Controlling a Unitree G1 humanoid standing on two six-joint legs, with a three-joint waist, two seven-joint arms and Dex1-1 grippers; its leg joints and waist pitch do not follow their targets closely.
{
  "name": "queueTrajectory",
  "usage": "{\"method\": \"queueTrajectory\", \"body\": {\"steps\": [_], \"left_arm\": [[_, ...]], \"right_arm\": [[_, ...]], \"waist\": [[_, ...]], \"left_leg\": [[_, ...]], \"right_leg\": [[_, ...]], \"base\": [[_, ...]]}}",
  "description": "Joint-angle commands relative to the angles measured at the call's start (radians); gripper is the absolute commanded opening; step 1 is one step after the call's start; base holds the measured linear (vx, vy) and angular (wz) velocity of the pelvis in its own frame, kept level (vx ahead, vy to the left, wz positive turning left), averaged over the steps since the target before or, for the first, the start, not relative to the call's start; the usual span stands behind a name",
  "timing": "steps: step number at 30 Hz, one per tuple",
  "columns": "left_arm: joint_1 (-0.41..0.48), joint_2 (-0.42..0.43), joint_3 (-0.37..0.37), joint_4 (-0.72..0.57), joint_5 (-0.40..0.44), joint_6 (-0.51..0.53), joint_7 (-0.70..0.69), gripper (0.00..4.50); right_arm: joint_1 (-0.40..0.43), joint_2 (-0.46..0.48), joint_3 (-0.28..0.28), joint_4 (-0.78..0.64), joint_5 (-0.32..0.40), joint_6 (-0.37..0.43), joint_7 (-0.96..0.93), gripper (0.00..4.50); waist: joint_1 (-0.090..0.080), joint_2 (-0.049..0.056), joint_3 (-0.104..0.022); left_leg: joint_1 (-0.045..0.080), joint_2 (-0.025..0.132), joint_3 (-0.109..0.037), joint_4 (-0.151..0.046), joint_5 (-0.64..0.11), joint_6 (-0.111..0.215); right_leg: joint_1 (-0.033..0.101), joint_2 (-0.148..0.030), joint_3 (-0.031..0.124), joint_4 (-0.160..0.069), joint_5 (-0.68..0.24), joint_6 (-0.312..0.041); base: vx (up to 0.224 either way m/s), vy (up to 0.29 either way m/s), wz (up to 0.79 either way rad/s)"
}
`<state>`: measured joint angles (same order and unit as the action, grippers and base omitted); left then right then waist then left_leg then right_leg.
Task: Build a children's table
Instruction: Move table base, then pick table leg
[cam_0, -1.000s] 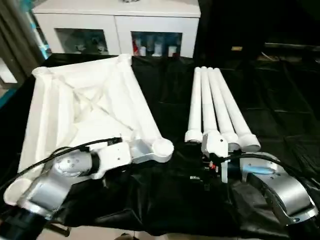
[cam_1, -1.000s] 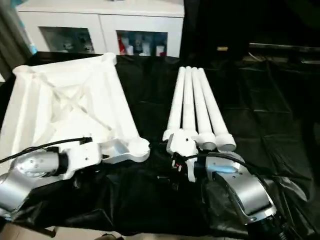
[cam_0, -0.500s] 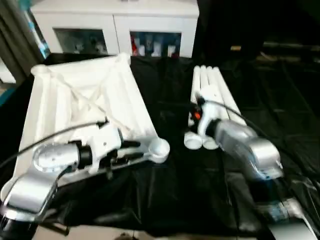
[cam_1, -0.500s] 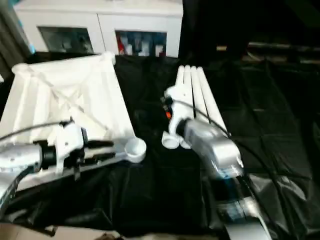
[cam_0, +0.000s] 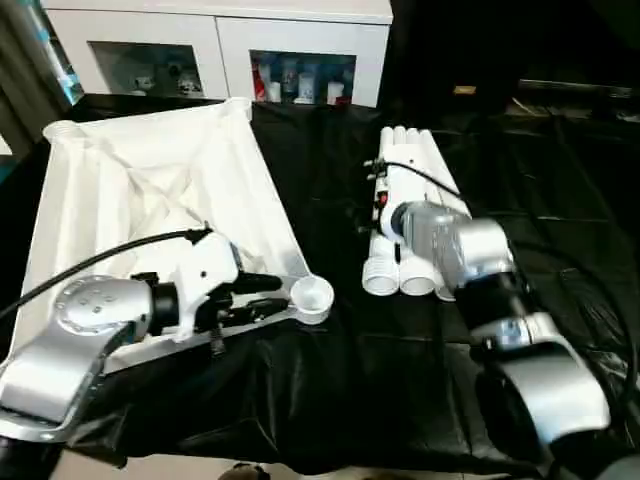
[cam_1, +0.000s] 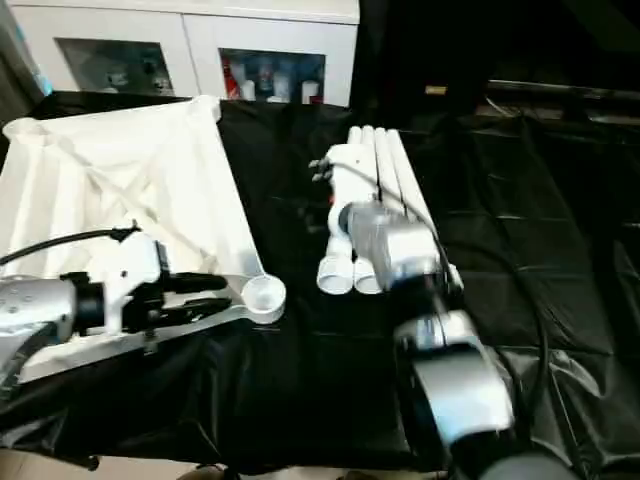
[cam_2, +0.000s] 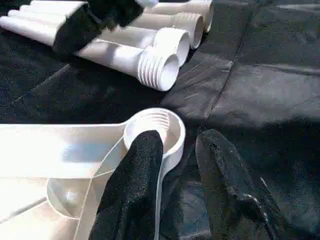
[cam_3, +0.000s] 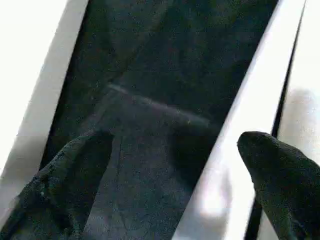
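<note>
Leg pickup under way, top steadied at its near corner

Tabletop (cam_0: 150, 190) lies upside down, ribs up, on the black-draped desk (cam_0: 340, 400) in the left half of the head view; the four legs (cam_0: 415, 215) lie bundled side by side right of centre, threaded ends toward the lower edge. The left end effector (cam_2: 172, 190) sits narrowly parted astride the wall of the near corner socket (cam_0: 312, 296), one finger (cam_2: 135, 185) inside against the rim and the other outside over the cloth; whether it truly pinches the wall I cannot tell. The right end effector (cam_3: 165, 185) is spread wide above the legs, gripping nothing. The step in hand looks like fetching a first leg. Next the right arm likely needs to lower onto one tube, close, lift it free of its neighbours, and carry its threaded end to the socket
</note>
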<state>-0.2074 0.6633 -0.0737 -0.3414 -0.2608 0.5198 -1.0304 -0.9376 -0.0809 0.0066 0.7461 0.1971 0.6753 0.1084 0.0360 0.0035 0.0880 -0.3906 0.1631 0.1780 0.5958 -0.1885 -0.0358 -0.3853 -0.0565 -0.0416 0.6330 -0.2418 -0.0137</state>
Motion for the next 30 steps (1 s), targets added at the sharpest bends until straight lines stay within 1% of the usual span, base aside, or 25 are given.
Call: {"method": "queueTrajectory", "body": {"steps": [1, 2, 4, 6, 7, 9, 12, 15, 17, 18, 19, 20, 21, 22, 24, 26, 28, 29, 30], "left_arm": [[0.002, 0.018, 0.005, -0.024, -0.018, 0.016, -0.015, 1.40], [0.004, 0.026, 0.001, -0.028, -0.024, 0.022, -0.019, 1.40], [0.004, 0.032, -0.003, -0.032, -0.028, 0.026, -0.022, 1.40], [0.004, 0.035, -0.004, -0.035, -0.033, 0.031, -0.022, 1.40], [0.000, 0.037, -0.007, -0.039, -0.042, 0.042, -0.022, 1.40], [-0.004, 0.037, -0.009, -0.041, -0.047, 0.050, -0.024, 1.40], [-0.009, 0.038, -0.012, -0.041, -0.051, 0.056, -0.023, 1.40], [-0.025, 0.043, -0.020, -0.035, -0.056, 0.058, -0.023, 1.40], [-0.026, 0.044, -0.021, -0.035, -0.056, 0.058, -0.022, 1.40], [-0.029, 0.048, -0.024, -0.034, -0.051, 0.057, -0.023, 1.40], [-0.031, 0.050, -0.027, -0.034, -0.048, 0.058, -0.023, 1.40], [-0.034, 0.053, -0.031, -0.033, -0.044, 0.058, -0.023, 1.40], [-0.042, 0.061, -0.039, -0.027, -0.024, 0.047, -0.015, 1.58], [-0.043, 0.061, -0.039, -0.027, -0.023, 0.047, -0.015, 1.68], [-0.049, 0.067, -0.043, -0.024, -0.011, 0.040, -0.011, 1.78], [-0.062, 0.080, -0.050, -0.018, 0.010, 0.032, 0.004, 2.02], [-0.069, 0.086, -0.054, -0.013, 0.017, 0.034, 0.007, 2.18], [-0.074, 0.090, -0.059, -0.006, 0.025, 0.035, 0.011, 2.31], [-0.080, 0.093, -0.064, 0.002, 0.034, 0.040, 0.016, 2.31]], "right_arm": [[-0.016, 0.000, -0.008, 0.048, -0.016, 0.024, -0.027, 4.50], [-0.025, 0.005, -0.006, 0.077, -0.018, 0.030, -0.021, 4.50], [-0.033, 0.010, -0.007, 0.102, -0.021, 0.043, -0.013, 4.50], [-0.036, 0.013, -0.011, 0.114, -0.023, 0.045, -0.016, 4.50], [-0.045, 0.015, -0.011, 0.141, -0.034, 0.040, -0.020, 4.50], [-0.050, 0.016, -0.007, 0.160, -0.040, 0.036, -0.024, 4.50], [-0.059, 0.018, 0.000, 0.187, -0.041, 0.042, -0.010, 4.50], [-0.076, 0.019, 0.003, 0.253, -0.054, 0.040, -0.003, 4.50], [-0.079, 0.019, 0.001, 0.261, -0.055, 0.039, -0.003, 4.23], [-0.084, 0.020, -0.005, 0.274, -0.053, 0.035, -0.004, 4.16], [-0.087, 0.019, -0.008, 0.283, -0.054, 0.031, -0.004, 4.13], [-0.091, 0.019, -0.010, 0.294, -0.057, 0.027, -0.001, 4.13], [-0.096, 0.018, -0.015, 0.311, -0.060, 0.021, 0.001, 3.96], [-0.096, 0.018, -0.015, 0.312, -0.060, 0.021, 0.001, 3.82], [-0.098, 0.017, -0.017, 0.320, -0.061, 0.018, 0.002, 3.72], [-0.105, 0.014, -0.023, 0.342, -0.063, 0.008, 0.000, 3.51], [-0.108, 0.012, -0.023, 0.353, -0.065, 0.002, -0.002, 3.34], [-0.109, 0.010, -0.023, 0.356, -0.066, -0.001, -0.005, 3.25], [-0.110, 0.008, -0.024, 0.360, -0.068, -0.004, -0.009, 3.25]], "waist": [[0.001, 0.010, -0.067], [0.002, 0.012, -0.066], [0.000, 0.011, -0.066], [-0.001, 0.013, -0.065], [-0.001, 0.013, -0.066], [0.000, 0.015, -0.065], [0.000, 0.014, -0.067], [0.002, 0.015, -0.065], [0.002, 0.014, -0.064], [0.002, 0.014, -0.064], [0.002, 0.012, -0.063], [0.002, 0.012, -0.063], [0.001, 0.012, -0.063], [0.001, 0.012, -0.064], [0.002, 0.011, -0.063], [0.001, 0.011, -0.064], [0.001, 0.012, -0.063], [0.001, 0.014, -0.063], [0.001, 0.013, -0.064]], "left_leg": [[0.026, 0.057, -0.015, -0.065, -0.009, -0.004], [0.027, 0.058, -0.016, -0.065, -0.013, -0.006], [0.025, 0.057, -0.017, -0.066, -0.022, -0.012], [0.026, 0.058, -0.016, -0.066, -0.041, -0.017], [0.025, 0.058, -0.016, -0.066, -0.045, -0.022], [0.026, 0.058, -0.016, -0.066, -0.049, -0.025], [0.026, 0.058, -0.015, -0.065, -0.053, -0.027], [0.027, 0.059, -0.015, -0.066, -0.070, -0.029], [0.026, 0.059, -0.015, -0.066, -0.079, -0.034], [0.026, 0.060, -0.016, -0.067, -0.083, -0.037], [0.025, 0.060, -0.016, -0.067, -0.084, -0.037], [0.025, 0.060, -0.016, -0.067, -0.082, -0.037], [0.025, 0.060, -0.016, -0.067, -0.078, -0.034], [0.025, 0.060, -0.015, -0.066, -0.077, -0.033], [0.025, 0.060, -0.016, -0.066, -0.072, -0.030], [0.026, 0.060, -0.016, -0.066, -0.075, -0.030], [0.026, 0.060, -0.015, -0.066, -0.087, -0.035], [0.025, 0.060, -0.015, -0.066, -0.083, -0.038], [0.026, 0.061, -0.016, -0.066, -0.080, -0.038]], "right_leg": [[0.044, -0.077, 0.050, -0.045, 0.170, -0.267], [0.043, -0.077, 0.050, -0.045, 0.164, -0.265], [0.045, -0.076, 0.050, -0.045, 0.151, -0.260], [0.044, -0.078, 0.051, -0.047, 0.130, -0.261], [0.045, -0.079, 0.051, -0.046, 0.123, -0.261], [0.044, -0.079, 0.052, -0.047, 0.121, -0.263], [0.044, -0.078, 0.051, -0.046, 0.122, -0.266], [0.042, -0.078, 0.051, -0.048, 0.098, -0.267], [0.042, -0.078, 0.052, -0.048, 0.087, -0.267], [0.041, -0.078, 0.052, -0.048, 0.080, -0.264], [0.042, -0.078, 0.052, -0.048, 0.075, -0.262], [0.042, -0.079, 0.052, -0.048, 0.075, -0.261], [0.042, -0.079, 0.052, -0.048, 0.077, -0.260], [0.041, -0.079, 0.052, -0.048, 0.077, -0.259], [0.041, -0.079, 0.052, -0.048, 0.081, -0.258], [0.040, -0.078, 0.051, -0.047, 0.074, -0.257], [0.039, -0.079, 0.052, -0.049, 0.053, -0.259], [0.040, -0.079, 0.052, -0.048, 0.059, -0.259], [0.040, -0.078, 0.052, -0.047, 0.064, -0.258]], "base": [[0.000, 0.000, 0.00], [0.000, 0.000, 0.00], [0.000, 0.000, 0.00], [0.000, 0.000, 0.00], [0.000, 0.000, 0.00], [0.000, 0.000, 0.00], [0.000, 0.000, 0.00], [0.000, 0.000, 0.00], [0.000, 0.000, 0.00], [0.000, 0.000, 0.00], [0.000, 0.000, 0.00], [0.000, 0.000, 0.00], [0.000, 0.000, 0.00], [0.000, 0.000, 0.00], [0.000, 0.000, 0.00], [0.000, 0.000, 0.00], [0.000, 0.000, 0.00], [0.000, 0.000, 0.00], [0.000, 0.000, 0.00]]}}
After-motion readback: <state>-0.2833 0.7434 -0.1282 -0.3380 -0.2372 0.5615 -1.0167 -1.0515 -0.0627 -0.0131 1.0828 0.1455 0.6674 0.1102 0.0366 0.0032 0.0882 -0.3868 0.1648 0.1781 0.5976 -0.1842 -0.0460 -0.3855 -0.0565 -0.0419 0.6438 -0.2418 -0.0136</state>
